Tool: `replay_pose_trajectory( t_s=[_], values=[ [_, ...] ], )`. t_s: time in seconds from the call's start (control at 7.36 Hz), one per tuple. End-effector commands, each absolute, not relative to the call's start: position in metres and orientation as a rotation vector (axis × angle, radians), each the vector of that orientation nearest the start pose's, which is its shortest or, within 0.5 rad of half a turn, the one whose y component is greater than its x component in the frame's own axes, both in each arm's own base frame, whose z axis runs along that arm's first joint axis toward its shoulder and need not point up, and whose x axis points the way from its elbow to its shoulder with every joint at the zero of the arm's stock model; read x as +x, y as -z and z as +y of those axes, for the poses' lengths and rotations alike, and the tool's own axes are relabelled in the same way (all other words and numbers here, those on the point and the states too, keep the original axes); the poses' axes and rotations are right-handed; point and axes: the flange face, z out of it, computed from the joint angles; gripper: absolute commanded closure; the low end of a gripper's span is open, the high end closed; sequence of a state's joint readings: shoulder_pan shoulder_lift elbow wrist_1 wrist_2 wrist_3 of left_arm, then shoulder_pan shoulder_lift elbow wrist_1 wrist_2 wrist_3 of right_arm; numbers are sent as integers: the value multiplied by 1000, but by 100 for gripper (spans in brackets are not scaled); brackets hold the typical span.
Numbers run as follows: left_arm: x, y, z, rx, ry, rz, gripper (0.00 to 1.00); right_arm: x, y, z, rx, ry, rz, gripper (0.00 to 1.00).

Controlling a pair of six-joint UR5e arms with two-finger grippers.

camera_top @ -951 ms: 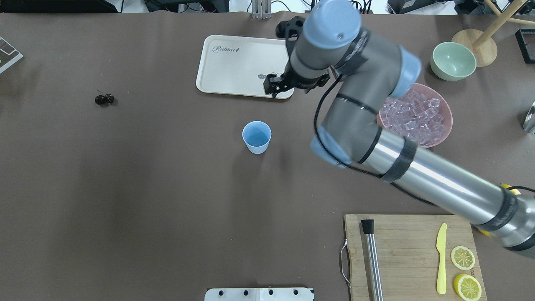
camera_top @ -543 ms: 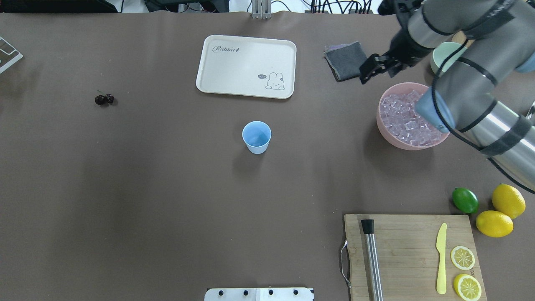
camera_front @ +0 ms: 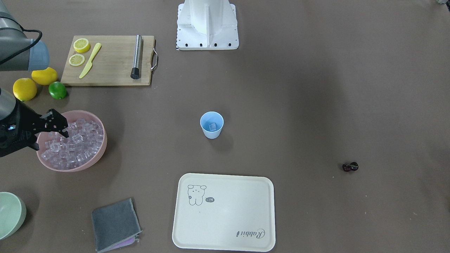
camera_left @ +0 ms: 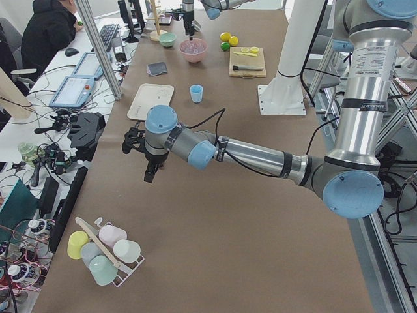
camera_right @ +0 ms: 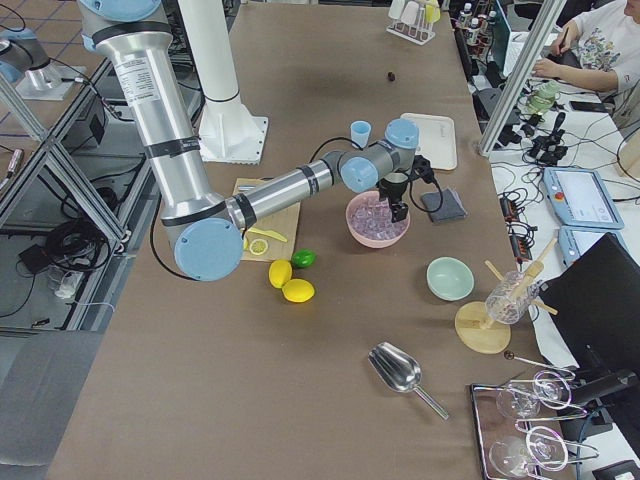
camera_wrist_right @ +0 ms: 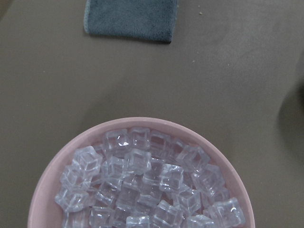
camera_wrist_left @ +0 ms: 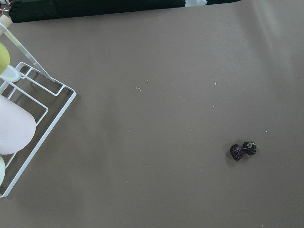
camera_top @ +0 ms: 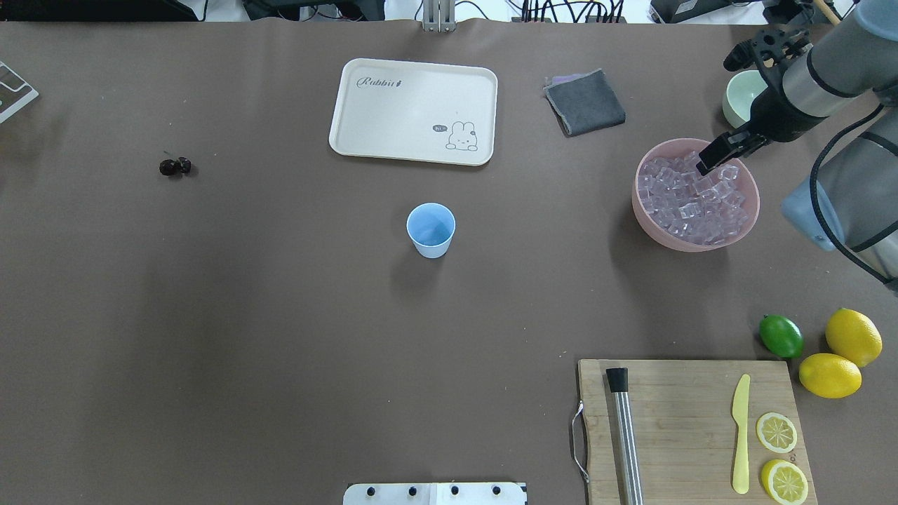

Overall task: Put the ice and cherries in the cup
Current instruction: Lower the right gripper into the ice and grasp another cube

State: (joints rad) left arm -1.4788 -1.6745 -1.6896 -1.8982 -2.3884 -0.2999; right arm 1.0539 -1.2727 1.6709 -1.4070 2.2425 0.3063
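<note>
The light-blue cup (camera_top: 431,229) stands mid-table and holds one ice cube (camera_front: 212,126). The pink bowl (camera_top: 635,200) full of ice (camera_top: 684,203) sits to the right. My right gripper (camera_top: 712,160) hangs over the bowl's far rim, and its jaws look open and empty in the front view (camera_front: 58,123). Its wrist view looks down on the ice (camera_wrist_right: 142,190). The cherries (camera_top: 175,167) lie far left on the table and show in the left wrist view (camera_wrist_left: 243,150). My left gripper (camera_left: 150,176) hovers over that end. I cannot tell whether it is open.
A cream tray (camera_top: 407,112) and a grey cloth (camera_top: 584,102) lie beyond the cup. A pale green bowl (camera_top: 740,95) stands behind the pink bowl. A cutting board (camera_top: 673,421), a lime (camera_top: 781,336) and lemons are front right. A cup rack (camera_left: 104,251) stands at the far left end.
My right arm swung right, from over the tray past the grey cloth to the pink bowl's far rim. The cup and the cherries have not moved.
</note>
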Motion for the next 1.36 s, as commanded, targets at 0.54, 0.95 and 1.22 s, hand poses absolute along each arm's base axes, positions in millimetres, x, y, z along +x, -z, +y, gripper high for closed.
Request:
replay_pose_trajectory(
  t_s=[0.54, 0.95, 1.22],
  values=[
    [-10, -509, -549, 346, -31, 879, 2, -285, -437, -545, 243, 453, -796, 21],
    [-10, -514, -548, 339, -29, 878, 2, -295, -466, -524, 279, 492, -797, 24],
    [-10, -514, -548, 339, -28, 878, 2, -301, -465, -522, 284, 501, -790, 23]
  ],
)
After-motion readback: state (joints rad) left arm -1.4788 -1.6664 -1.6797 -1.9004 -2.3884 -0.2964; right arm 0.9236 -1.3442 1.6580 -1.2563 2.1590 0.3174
